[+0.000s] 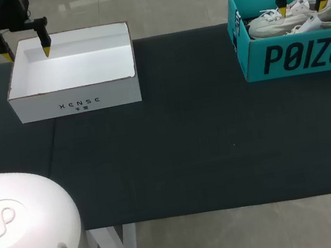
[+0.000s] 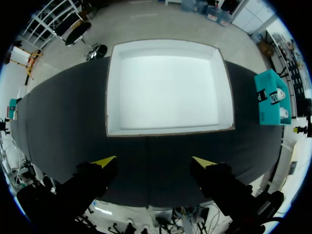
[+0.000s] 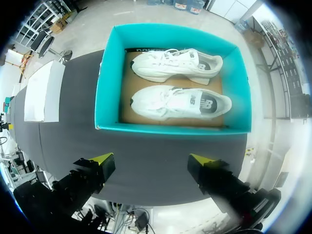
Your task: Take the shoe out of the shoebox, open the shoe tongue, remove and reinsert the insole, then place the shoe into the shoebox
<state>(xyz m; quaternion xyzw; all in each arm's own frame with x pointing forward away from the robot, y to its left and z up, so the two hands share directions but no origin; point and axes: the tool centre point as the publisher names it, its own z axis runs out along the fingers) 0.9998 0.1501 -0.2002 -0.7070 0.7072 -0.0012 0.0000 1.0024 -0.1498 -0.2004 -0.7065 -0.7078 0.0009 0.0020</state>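
Observation:
A teal shoebox (image 1: 293,56) stands open at the table's far right, with two white sneakers lying in it side by side. In the right wrist view the box wall (image 3: 170,127) lies just ahead of my right gripper (image 3: 151,160), with the nearer sneaker (image 3: 183,102) and the farther sneaker (image 3: 178,63) beyond it on their soles. My right gripper (image 1: 303,8) hangs open above the shoes, touching nothing. At the far left my left gripper (image 1: 28,53) hovers open over an empty white box (image 1: 76,97). Its fingers (image 2: 105,161) are spread wide, and the white box (image 2: 168,87) lies ahead of them.
A dark mat (image 1: 188,145) covers the table between the two boxes. The teal shoebox (image 2: 270,97) shows far off to the side in the left wrist view. The white box (image 3: 44,92) shows beside the teal one in the right wrist view.

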